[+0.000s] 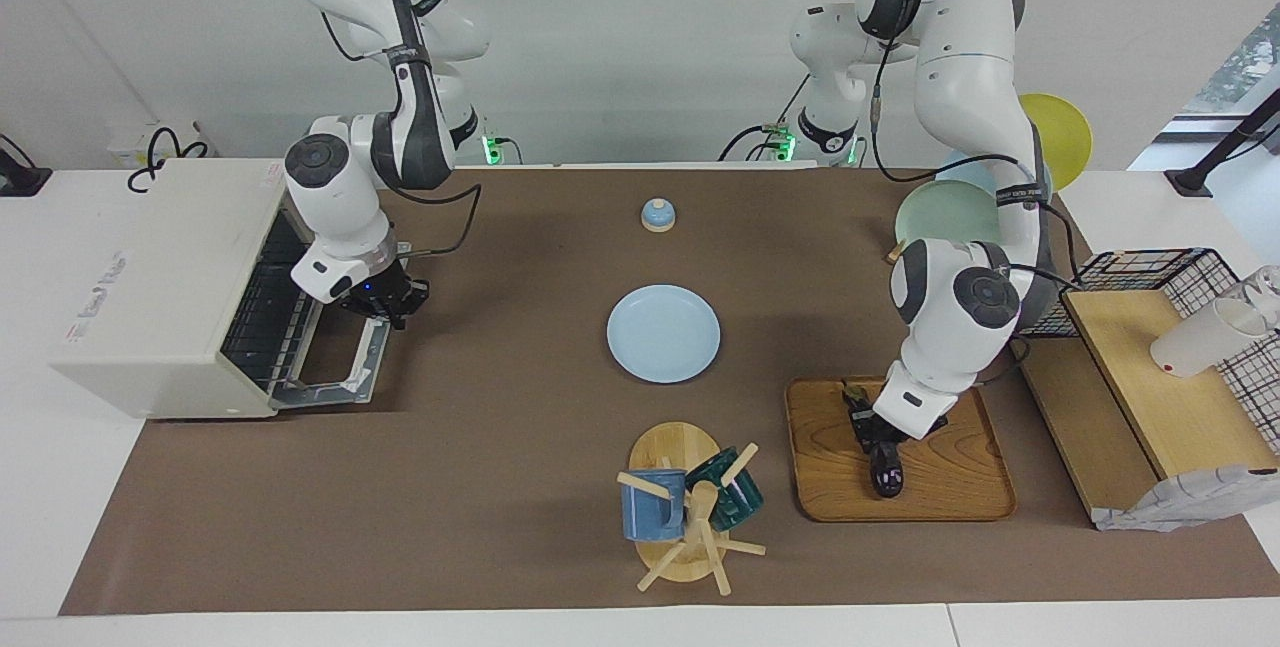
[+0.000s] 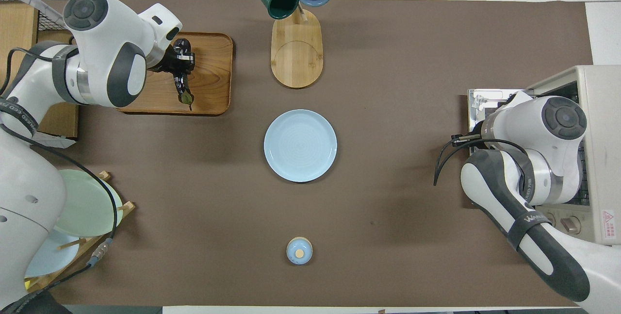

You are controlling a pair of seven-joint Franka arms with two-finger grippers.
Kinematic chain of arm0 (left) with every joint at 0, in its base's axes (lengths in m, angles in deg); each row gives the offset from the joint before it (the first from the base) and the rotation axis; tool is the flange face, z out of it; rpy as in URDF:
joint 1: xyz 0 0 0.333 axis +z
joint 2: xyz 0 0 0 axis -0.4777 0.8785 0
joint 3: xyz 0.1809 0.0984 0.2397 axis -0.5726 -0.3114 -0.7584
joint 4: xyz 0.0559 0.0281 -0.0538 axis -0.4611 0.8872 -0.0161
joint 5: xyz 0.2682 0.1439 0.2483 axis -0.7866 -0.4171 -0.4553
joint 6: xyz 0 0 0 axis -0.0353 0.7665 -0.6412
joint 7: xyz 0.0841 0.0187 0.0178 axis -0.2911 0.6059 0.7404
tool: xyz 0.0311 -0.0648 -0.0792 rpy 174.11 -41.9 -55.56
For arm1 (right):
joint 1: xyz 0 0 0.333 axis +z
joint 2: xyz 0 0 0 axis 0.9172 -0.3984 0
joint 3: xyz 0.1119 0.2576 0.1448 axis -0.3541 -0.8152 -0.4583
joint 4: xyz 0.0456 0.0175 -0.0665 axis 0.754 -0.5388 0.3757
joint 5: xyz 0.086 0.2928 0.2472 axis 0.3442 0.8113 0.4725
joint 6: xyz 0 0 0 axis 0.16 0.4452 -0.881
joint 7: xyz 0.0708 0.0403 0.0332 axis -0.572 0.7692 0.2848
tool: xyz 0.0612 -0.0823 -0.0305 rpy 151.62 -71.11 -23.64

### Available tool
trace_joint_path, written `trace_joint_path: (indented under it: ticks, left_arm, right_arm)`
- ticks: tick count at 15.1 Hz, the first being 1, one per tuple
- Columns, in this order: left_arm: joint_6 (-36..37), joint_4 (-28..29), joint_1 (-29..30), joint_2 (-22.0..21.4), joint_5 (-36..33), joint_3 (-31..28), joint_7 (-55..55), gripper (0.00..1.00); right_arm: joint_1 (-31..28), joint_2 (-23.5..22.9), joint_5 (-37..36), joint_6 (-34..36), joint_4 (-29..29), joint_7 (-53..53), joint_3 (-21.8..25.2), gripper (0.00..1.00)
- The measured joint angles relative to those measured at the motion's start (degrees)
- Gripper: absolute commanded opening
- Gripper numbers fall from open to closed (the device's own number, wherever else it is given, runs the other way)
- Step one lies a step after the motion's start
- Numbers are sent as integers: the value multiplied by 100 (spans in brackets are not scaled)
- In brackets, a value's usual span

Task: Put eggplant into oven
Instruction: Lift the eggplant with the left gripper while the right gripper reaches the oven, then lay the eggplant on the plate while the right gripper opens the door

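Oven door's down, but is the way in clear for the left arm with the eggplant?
Probably not yet: the right claw sits over the open oven door, blocking the mouth; the eggplant is on the tray.

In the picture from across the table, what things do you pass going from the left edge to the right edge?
Oven → right tool over the oven's open door → blue plate → wooden tray with the eggplant, gripped by the left tool → wire basket.

text: "WANDE…" partly showing on right arm's black strap | oven: red warning sticker showing, print unreadable | oven top: faint grey marking, unreadable
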State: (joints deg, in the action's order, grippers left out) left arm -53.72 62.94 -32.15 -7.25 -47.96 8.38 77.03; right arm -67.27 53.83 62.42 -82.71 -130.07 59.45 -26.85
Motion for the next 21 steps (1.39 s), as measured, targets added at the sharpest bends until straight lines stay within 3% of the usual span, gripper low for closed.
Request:
trace_joint_path:
  ticks: [6,12,15,16,19,21]
  left_arm:
    - [1618,36,-150,-1254,421,33,620,0]
    - [1707,499,-1366,-1668,503,72,2110,0]
    - [816,1164,-1933,-1769,504,77,2628,0]
    - [492,1413,-2098,-1782,504,77,2747,0]
    - [-208,1943,-2456,-1687,504,66,2928,0]
    - [-572,2064,-2582,-1450,504,60,2997,0]
  right_arm:
    - [50,-56,-3,37,90,-181,34,0]
    - [493,-139,-3,1396,1116,-949,-160,0]
    - [654,-139,-3,1614,1343,-1371,-166,36]
    - [671,-139,-4,1647,1374,-1451,-166,43]
    - [678,-139,-4,1684,1435,-1490,-166,44]
    - [704,-139,-4,1684,1441,-1490,-166,60]
